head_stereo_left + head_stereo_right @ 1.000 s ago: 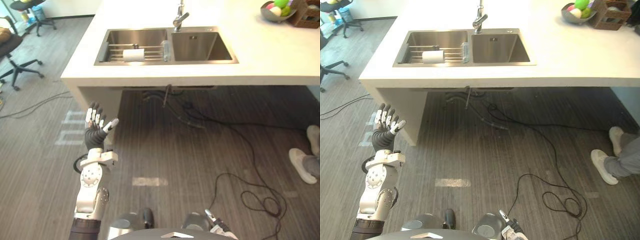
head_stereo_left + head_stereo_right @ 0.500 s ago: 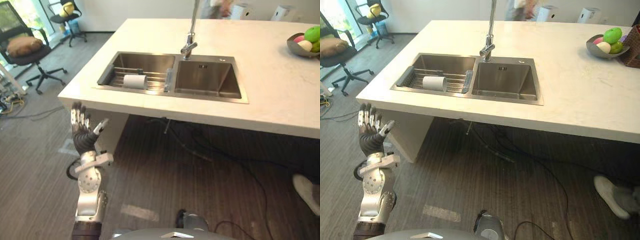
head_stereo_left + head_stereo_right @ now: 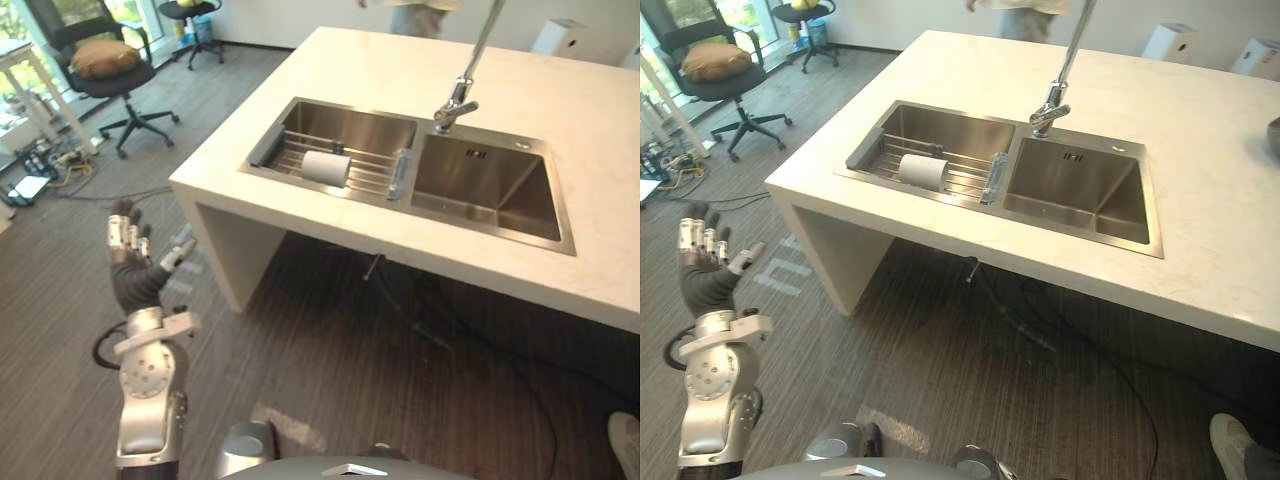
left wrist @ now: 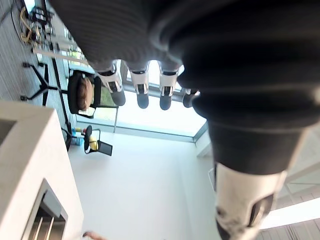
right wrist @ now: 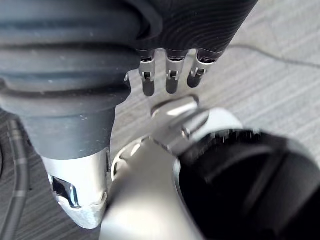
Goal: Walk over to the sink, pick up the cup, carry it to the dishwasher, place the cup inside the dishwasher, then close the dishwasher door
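Presently left hand point(image 3: 136, 279) raised, fingers straight, empty, apart from the counter point(image 3: 350, 62). Cup point(image 3: 327, 167) lies sideways on the rack point(image 3: 371, 173) in the sink point(image 3: 492, 186); right hand point(image 5: 171, 80) relaxed, empty

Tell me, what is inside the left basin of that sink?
A white cup lies on its side on a wire rack that spans the basin. The basin floor beneath is partly hidden by the rack and the cup.
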Tool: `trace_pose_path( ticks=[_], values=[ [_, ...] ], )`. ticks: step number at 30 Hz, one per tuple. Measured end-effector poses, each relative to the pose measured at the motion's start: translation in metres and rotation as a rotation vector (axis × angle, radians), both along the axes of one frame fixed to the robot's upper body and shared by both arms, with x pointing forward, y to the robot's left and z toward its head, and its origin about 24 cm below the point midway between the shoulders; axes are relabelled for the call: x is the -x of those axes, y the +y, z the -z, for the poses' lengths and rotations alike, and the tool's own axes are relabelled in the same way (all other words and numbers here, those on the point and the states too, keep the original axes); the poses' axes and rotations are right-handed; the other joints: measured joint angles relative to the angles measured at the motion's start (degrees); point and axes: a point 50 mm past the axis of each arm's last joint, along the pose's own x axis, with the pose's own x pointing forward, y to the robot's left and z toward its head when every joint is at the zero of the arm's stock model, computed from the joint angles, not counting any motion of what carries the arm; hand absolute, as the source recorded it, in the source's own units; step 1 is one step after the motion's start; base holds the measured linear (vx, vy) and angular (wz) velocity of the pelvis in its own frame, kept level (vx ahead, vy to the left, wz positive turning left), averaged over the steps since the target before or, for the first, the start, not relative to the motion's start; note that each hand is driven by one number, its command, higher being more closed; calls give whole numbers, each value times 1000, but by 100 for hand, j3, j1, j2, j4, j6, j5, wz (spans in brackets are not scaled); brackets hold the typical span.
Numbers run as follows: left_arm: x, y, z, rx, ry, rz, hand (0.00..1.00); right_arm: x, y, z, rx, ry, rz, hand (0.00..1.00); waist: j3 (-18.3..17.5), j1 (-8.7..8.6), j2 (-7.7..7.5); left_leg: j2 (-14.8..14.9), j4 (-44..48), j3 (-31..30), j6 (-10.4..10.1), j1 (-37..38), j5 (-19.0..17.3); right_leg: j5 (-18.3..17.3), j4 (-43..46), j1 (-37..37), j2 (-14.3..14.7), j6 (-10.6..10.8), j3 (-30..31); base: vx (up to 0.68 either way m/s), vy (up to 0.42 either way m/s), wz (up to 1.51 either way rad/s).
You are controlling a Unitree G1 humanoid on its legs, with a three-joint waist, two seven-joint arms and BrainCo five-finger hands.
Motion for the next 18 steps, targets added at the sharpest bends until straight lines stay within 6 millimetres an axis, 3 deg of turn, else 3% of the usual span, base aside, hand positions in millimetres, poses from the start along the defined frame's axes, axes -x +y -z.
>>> trace_pose_path(
  ticks=[1,2,7,9,12,15,18],
  values=[
    [-1,-1,-3,6,-14,13,0,-1,-2,-1,4,-7,0,0,-1,-8,11,-8,3,-17,-1,-4,1,15,-26,-16,5,7,34,102,40,-29],
    [-26,-28,13,28,56,173,0,11,4,1,-24,-16,85,0,-446,-210,132,354,-1327,-408,-192,7,948,1412,-2403,494,812,-276,-696,28,7,-8],
    [-26,-29,13,29,57,174,0,11,4,2,-24,-16,84,0,-457,-246,120,352,-1367,-370,-191,35,947,1406,-2367,468,804,-274,-677,0,0,-3],
    [-26,-32,15,35,64,184,0,8,4,1,-15,-24,70,0,-470,-325,94,354,-1433,-263,-185,104,959,1229,-1971,290,705,-272,-617,7,27,-16],
    [-29,-40,24,68,92,218,0,6,7,1,6,-36,56,0,-553,-400,5,289,-1560,-90,-157,217,966,981,-1392,24,517,-246,-497,39,48,-20],
    [-32,-46,34,117,117,249,0,3,14,2,24,-63,69,0,-615,-603,-196,132,-1810,129,-88,396,914,808,-1044,-64,276,-111,-483,40,85,2],
    [-34,-45,27,143,68,230,0,2,18,2,33,-78,107,0,-684,-764,-288,-19,-1989,332,-39,434,890,731,-970,-125,72,-43,-533,55,116,11]
  ],
)
